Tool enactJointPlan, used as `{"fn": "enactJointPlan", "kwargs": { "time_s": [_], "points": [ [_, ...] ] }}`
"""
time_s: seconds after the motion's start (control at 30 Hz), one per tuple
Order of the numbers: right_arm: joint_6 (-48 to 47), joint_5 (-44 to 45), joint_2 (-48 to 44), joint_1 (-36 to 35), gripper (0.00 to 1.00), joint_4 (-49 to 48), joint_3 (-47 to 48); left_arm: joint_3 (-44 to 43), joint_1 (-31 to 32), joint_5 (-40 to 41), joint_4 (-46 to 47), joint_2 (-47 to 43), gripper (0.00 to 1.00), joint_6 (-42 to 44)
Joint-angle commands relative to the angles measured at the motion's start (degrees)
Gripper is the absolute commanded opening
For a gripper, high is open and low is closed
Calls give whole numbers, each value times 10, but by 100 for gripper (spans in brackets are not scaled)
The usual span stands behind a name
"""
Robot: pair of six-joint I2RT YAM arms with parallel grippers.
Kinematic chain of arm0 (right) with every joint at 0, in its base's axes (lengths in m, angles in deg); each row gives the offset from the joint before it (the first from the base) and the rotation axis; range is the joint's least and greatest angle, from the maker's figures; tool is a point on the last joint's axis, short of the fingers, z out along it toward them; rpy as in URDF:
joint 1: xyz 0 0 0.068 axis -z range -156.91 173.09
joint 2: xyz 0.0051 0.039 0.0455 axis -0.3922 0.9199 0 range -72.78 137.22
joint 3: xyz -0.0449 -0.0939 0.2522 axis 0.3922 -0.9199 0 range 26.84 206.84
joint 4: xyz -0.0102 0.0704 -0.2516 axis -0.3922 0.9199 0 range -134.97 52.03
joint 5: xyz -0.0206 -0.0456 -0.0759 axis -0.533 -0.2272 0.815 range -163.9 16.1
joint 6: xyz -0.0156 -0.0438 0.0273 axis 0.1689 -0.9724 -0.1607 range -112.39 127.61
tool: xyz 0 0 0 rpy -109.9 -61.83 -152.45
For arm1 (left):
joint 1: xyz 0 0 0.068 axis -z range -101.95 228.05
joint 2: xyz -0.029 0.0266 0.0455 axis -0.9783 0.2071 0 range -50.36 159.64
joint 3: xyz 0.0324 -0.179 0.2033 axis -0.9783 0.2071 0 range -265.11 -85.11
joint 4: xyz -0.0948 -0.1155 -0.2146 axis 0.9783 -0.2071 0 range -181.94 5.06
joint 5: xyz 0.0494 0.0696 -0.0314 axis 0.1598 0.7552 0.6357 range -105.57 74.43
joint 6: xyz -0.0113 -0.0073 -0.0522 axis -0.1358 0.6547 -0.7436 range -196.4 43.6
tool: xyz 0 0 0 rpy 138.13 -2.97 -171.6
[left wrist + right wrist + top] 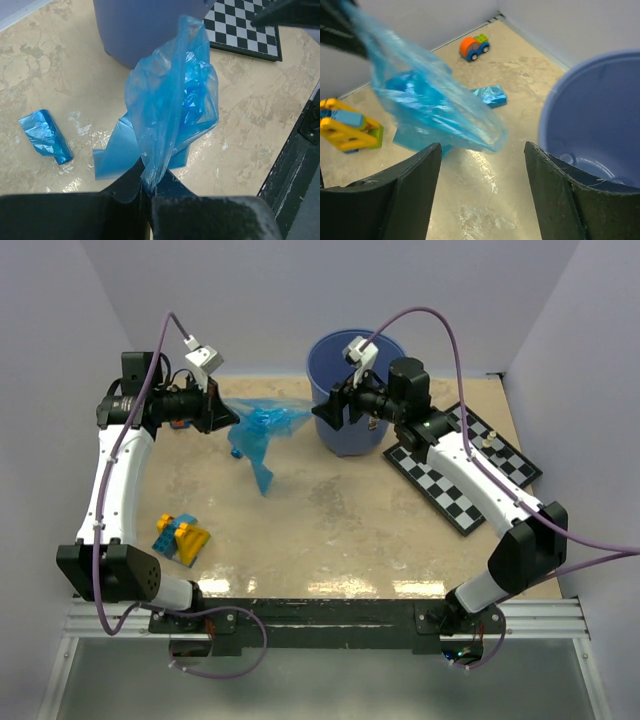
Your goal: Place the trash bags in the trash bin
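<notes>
- Left gripper (pixel 222 412) is clamping shut on a thin, crinkly, translucent bright-blue plastic trash bag (pixel 265 430) and holding it up off the worktop (pixel 330 530).
- The round blue plastic trash bin (pixel 355 390) is standing at the worktop's far edge, right of centre. The bag is hanging just left of its wall, not over the rim.
- Right gripper (pixel 482 185) is sitting wide open with nothing between the jaws. The bag's loose end is dangling just ahead of it, and the bin mouth is opening to its right.
- A second small folded blue film bag (pixel 45 137) is lying on the worktop left of the bin, toward the far edge and apart from it.
- Step, as I'm reading it: the first bag is being carried to the bin, possibly for a handover to the right arm. No bag is showing inside the bin.
- Next move is calling for lifting the bag above the rim, centring it over the mouth, then releasing. The film is floppy, so the trailing end is likely to drape over the rim.
- Writing: nothing is reading. The bin's label isn't showing, and the black-and-white chessboard (pixel 465 465) near the right edge is carrying no text.
</notes>
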Motion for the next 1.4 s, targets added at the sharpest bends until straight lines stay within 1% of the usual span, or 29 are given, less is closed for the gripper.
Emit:
{"fn": "enactJointPlan", "kwargs": {
  "time_s": [0.0, 0.1, 0.27, 0.43, 0.57, 0.63, 0.7, 0.77, 0.83, 0.97, 1.03, 1.07, 1.1, 1.2, 1.27, 1.3, 1.37],
  "points": [
    [-121, -74, -10, -33, 73, 10, 50, -30, -3, -31, 28, 10, 0, -30],
    [-147, -78, 13, -62, 74, 12, 78, -39, -2, -44, 14, 11, 0, -18],
    [-85, -77, 59, -68, 70, -47, 110, -67, 5, -51, -60, 16, 0, 54],
    [-101, -89, 101, -69, 68, -57, 157, -111, 13, -55, -136, 26, 0, 126],
    [-164, -120, 123, -75, 70, -28, 189, -126, 14, -65, -161, 29, 0, 148],
    [-200, -117, 131, -82, 71, -10, 195, -131, 14, -69, -170, 27, 0, 158],
    [-208, -125, 140, -84, 72, -9, 200, -135, 14, -69, -178, 26, 0, 165],
    [-215, -135, 154, -86, 72, 0, 212, -144, 32, -70, -193, 29, 0, 181],
    [-230, -169, 172, -87, 71, 22, 231, -150, 36, -64, -198, 30, 0, 190],
    [-260, -241, 221, -92, 68, 109, 283, -161, 38, -48, -191, 26, 0, 207],
    [-266, -240, 238, -98, 63, 152, 298, -169, 38, -37, -186, 27, 0, 213],
    [-267, -235, 244, -99, 58, 161, 302, -175, 39, -34, -184, 29, 0, 215],
    [-263, -233, 248, -99, 54, 168, 303, -178, 38, -31, -184, 28, 0, 217],
    [-237, -224, 250, -99, 47, 170, 298, -183, 38, -24, -178, 30, 0, 220],
    [-204, -186, 241, -99, 34, 150, 278, -184, 38, -18, -178, 31, 0, 219],
    [-192, -166, 234, -99, 25, 138, 270, -181, 38, -14, -175, 31, 0, 217],
    [-152, -107, 220, -99, 0, 117, 261, -167, 39, 2, -141, 27, 0, 176]
  ]
}}
